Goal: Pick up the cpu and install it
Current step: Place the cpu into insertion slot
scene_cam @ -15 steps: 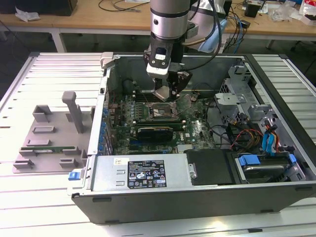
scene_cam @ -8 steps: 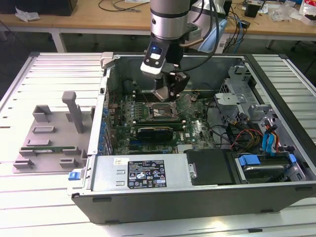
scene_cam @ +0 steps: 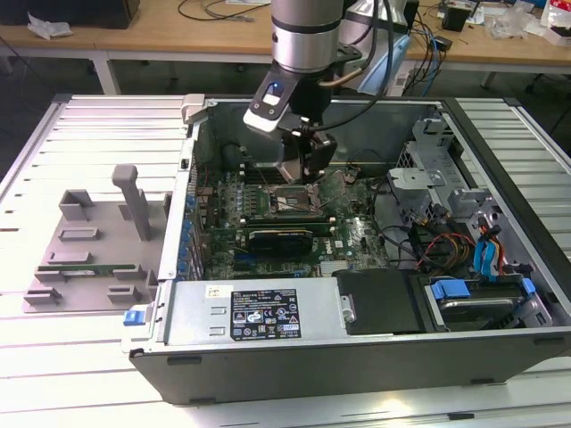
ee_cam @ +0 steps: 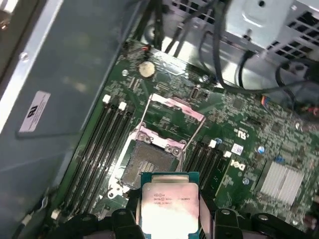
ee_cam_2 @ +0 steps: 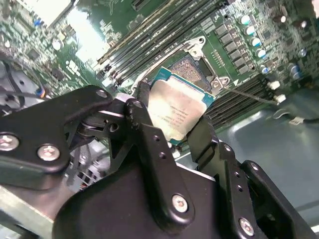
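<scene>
**Desk:** As you read the exterior view from its left, what sits on your surface [scene_cam: 62, 366]?

**Caption:** A grey moulded fixture [scene_cam: 89, 254] with an upright post lies there, just beside the open computer case [scene_cam: 357, 366].

**Desk:** And in the middle?

**Caption:** Your arm [scene_cam: 306, 36] reaches down into the case. The pincer [scene_cam: 305, 165] hangs over the socket [scene_cam: 290, 201] on the green motherboard [scene_cam: 361, 234].

**Desk:** What is the pincer doing?

**Caption:** It is clamped on the cpu [ee_cam_2: 177, 112]. In the second wrist view, you see its black fingers [ee_cam_2: 149, 144] pressing opposite edges of the chip, silver top toward the camera. In the first wrist view, the cpu [ee_cam: 169, 206] is held clear of the socket [ee_cam: 147, 167] and not seated in it. The socket's metal load frame [ee_cam: 177, 107] is flipped open. Rows of memory slots [ee_cam: 104, 139] run along either side of the socket.

**Desk:** And to the exterior view's right?

**Caption:** A metal drive cage [scene_cam: 437, 169] stands against the case wall. Loose cables [scene_cam: 446, 245] run below it, and a blue-tabbed drive bay [scene_cam: 473, 299] sits near the corner.
</scene>
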Robot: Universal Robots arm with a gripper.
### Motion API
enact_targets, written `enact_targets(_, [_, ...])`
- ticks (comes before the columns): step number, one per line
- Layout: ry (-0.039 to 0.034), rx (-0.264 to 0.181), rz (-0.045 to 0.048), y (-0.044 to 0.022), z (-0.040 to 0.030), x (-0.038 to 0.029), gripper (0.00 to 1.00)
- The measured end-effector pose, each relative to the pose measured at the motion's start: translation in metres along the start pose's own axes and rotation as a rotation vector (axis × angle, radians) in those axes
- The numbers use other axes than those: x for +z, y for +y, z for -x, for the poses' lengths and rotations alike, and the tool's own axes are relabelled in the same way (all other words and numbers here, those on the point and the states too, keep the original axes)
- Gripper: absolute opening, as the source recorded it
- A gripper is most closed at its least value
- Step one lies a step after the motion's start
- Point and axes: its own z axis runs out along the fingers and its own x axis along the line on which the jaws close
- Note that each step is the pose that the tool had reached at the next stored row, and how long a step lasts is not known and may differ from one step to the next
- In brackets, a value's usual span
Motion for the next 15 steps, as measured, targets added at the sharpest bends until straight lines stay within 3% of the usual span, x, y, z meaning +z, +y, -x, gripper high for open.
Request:
enact_targets(3, [-0.0041,0.106,-0.0028,0.0000,0.0000,0.0010,0.55])
enact_targets(5, [-0.0057,0.144,-0.0038,-0.0001,0.0000,0.0014,0.55])
enact_targets(6, [-0.0074,0.188,-0.0050,-0.0001,0.0000,0.0018,0.55])
enact_targets(11, [-0.0124,0.313,-0.0084,-0.0001,-0.0001,0.0029,0.55])
enact_targets(12, [-0.0133,0.334,-0.0090,-0.0002,0.0000,0.0029,0.55])
enact_targets(14, [-0.0131,0.334,-0.0089,-0.0001,-0.0001,0.0030,0.55])
enact_targets(15, [-0.0092,0.335,-0.0071,-0.0002,-0.0001,0.0037,0.55])
